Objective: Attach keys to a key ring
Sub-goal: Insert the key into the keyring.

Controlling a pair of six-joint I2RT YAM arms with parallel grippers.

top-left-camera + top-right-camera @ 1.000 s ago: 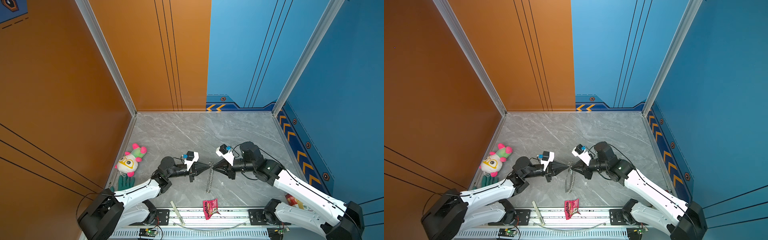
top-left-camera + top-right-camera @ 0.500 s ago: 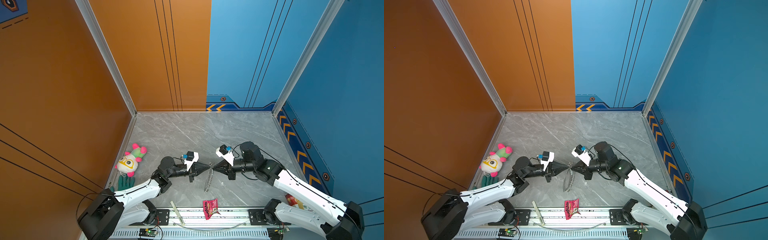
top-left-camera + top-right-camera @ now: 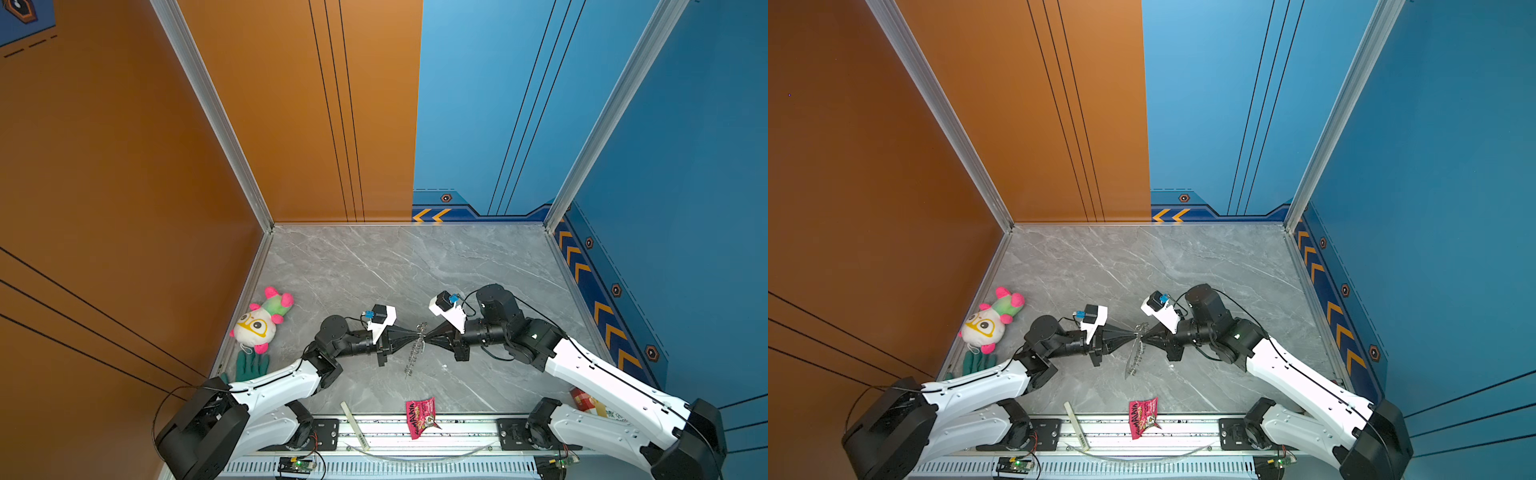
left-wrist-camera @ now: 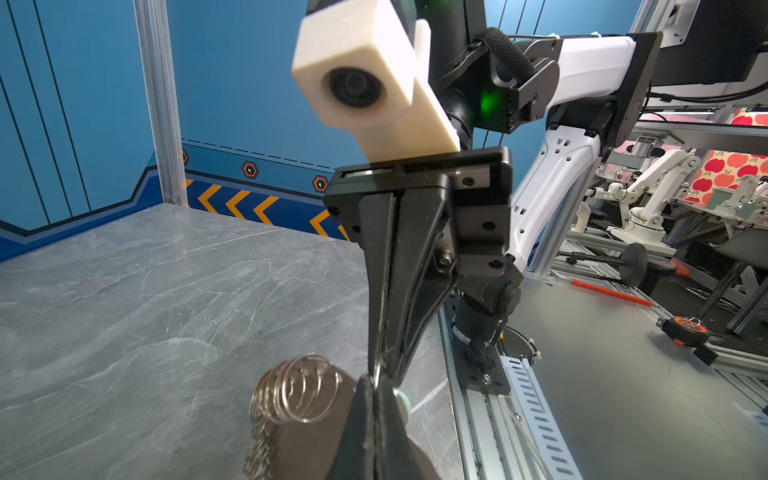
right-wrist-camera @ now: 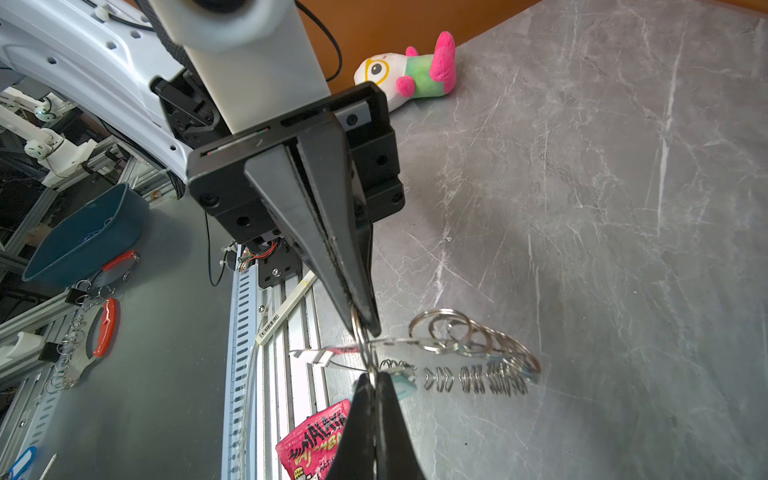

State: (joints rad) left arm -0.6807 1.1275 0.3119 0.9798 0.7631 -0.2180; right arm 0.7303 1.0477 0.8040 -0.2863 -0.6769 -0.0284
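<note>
I find left claw (image 3: 417, 332), right claw (image 3: 425, 335) tip to tip, both clamped on ring (image 5: 478, 340), likely steadying it for threading. Pale tag (image 5: 405, 382) beside right tip; key hidden.

pink packet (image 5: 316, 440), partial lettering "MALAY"

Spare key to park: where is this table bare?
Bare: the table's back half, between orange wall and blue wall. Crowded: the middle, where left hand and right hand grip the key ring; plush toy left; snack packet in front.
</note>
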